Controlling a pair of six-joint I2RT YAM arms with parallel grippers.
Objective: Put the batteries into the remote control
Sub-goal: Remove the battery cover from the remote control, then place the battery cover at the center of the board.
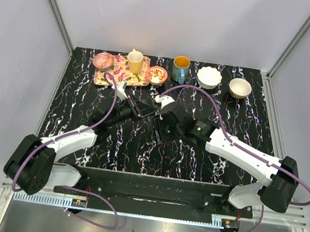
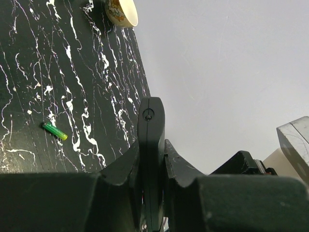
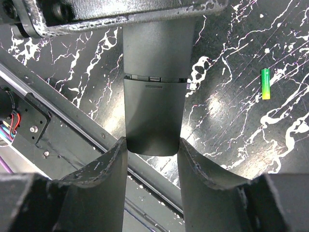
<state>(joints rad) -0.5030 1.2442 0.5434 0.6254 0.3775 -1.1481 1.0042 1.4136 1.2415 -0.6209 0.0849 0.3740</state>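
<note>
The remote control (image 3: 153, 96), a slim black bar, is held between both grippers above the table's centre. My left gripper (image 2: 151, 145) is shut on it edgewise, and the remote (image 2: 151, 125) sticks out past the fingers. My right gripper (image 3: 152, 142) is shut on the remote's rounded end, one finger on each side. In the top view the left gripper (image 1: 137, 109) and right gripper (image 1: 162, 125) meet tip to tip. One green battery (image 3: 265, 83) lies loose on the black marble table; it also shows in the left wrist view (image 2: 54, 131). No other battery is visible.
At the table's back stand a patterned tray (image 1: 104, 78) with a pink bowl, a yellow cup and a red bowl, then a teal mug (image 1: 180, 69), a white bowl (image 1: 209, 77) and a beige bowl (image 1: 240, 88). A metal rail (image 3: 48, 116) runs along the near edge.
</note>
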